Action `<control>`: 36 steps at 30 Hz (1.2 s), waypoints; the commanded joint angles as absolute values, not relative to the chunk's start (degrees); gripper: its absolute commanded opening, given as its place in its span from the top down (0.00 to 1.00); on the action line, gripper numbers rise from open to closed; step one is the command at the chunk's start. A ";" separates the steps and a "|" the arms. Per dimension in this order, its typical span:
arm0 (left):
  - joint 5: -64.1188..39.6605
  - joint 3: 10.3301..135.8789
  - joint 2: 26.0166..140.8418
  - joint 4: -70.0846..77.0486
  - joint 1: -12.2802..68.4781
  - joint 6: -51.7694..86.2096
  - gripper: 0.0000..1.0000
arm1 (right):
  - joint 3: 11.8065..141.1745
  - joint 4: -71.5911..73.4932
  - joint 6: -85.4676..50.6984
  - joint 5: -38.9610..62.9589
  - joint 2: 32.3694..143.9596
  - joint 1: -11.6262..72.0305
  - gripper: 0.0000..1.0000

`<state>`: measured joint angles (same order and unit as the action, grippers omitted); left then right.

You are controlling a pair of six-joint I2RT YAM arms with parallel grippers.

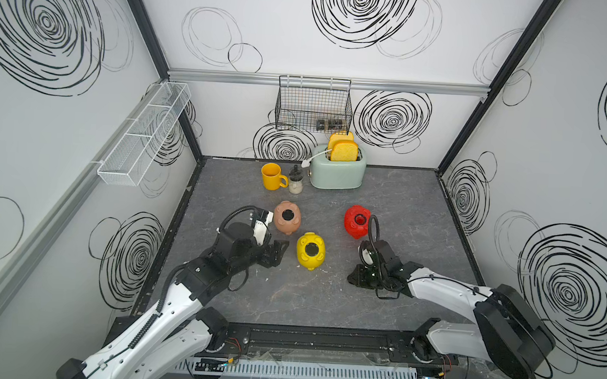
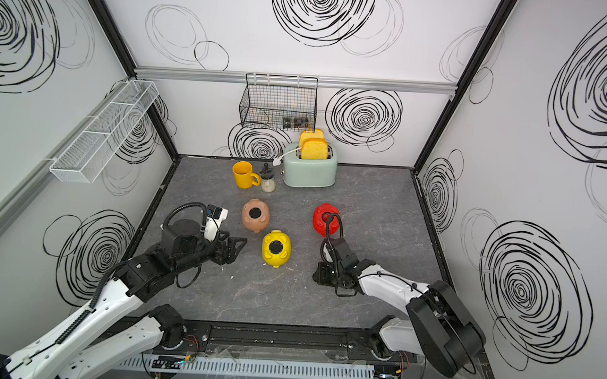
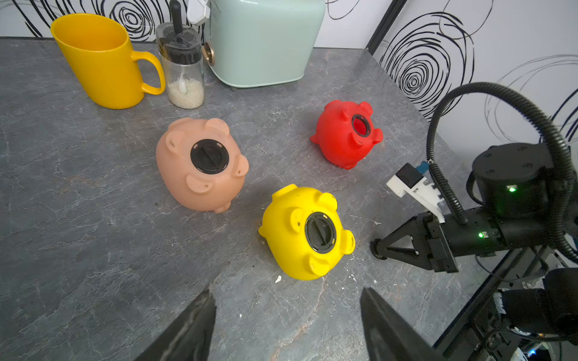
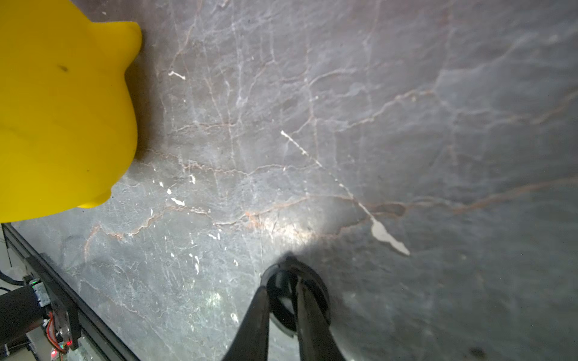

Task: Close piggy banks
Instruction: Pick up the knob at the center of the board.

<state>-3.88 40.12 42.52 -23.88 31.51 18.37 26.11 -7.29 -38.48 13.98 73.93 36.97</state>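
Three pigs lie belly-up on the grey table point(image 1: 324, 300), mid-field and apart from one another. The pink pig point(image 3: 178, 178) is at back left with a black plug point(image 3: 209, 156) seated in its belly hole. The yellow pig point(image 3: 281, 240) is nearest the robot, between the two arms, also with a seated plug point(image 3: 319, 233). The red pig point(image 3: 337, 140) is at back right, tilted, its hole open, with red interior visible through a dark ring. All three show in both top views, e.g. pink point(image 1: 281, 225), yellow point(image 1: 303, 259), red point(image 1: 351, 226). The right gripper point(image 4: 283, 281) is low at the table, robot-side of the red pig and to the right of the yellow pig point(image 4: 62, 109). Its fingers are drawn close together on a loose plug point(image 4: 317, 297), a black round piece standing on edge against the tabletop. From the left wrist view the same gripper point(image 3: 378, 248) shows its tip down at the surface. The left gripper point(image 3: 286, 290) is released, with fingers spread wide and nothing between them. In a top view it point(image 1: 280, 254) hangs just left of the yellow pig and robot-side of the pink pig, touching neither. At the back of the table, left to right: yellow mug point(image 1: 272, 176), small jar point(image 1: 295, 181) of white grains, and a mint toaster point(image 1: 337, 172) with two toast slices up.
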 commanded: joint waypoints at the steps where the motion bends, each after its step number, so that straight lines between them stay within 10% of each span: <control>1: -3.23 39.90 42.97 -21.75 31.30 17.51 0.23 | 25.21 -13.46 -39.30 11.17 74.35 36.96 0.79; 36: -3.38 39.81 43.15 -21.71 30.06 17.64 0.24 | 36.40 -31.08 -36.93 -2.67 87.94 47.19 0.84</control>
